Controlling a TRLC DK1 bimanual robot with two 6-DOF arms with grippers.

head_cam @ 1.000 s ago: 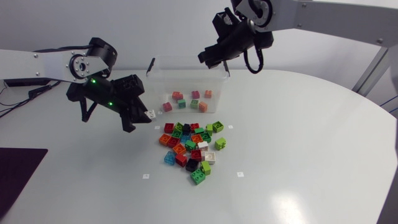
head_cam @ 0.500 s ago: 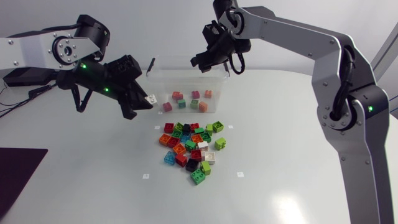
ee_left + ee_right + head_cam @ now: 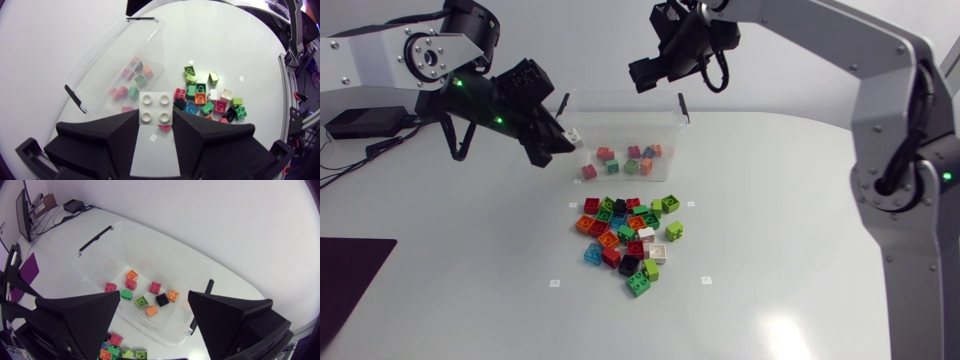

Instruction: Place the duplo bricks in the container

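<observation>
Left gripper (image 3: 562, 140), clenching a white 4-stud brick (image 3: 155, 108), is nearing the clear plastic container (image 3: 620, 105) ahead, drop imminent; right gripper (image 3: 655, 72) gaping empty.

- Legible text, numbers, brands or signs: none in any view.
- Small white square tags (image 3: 554, 283) on the table (image 3: 800, 250): too small to tell whether they carry print.
- White brick (image 3: 156, 102) clamped in the left gripper (image 3: 156, 120): no marking can be read on its four stud tops.
- Other bricks (image 3: 625, 235), loose on the table: faces too small to read.
</observation>
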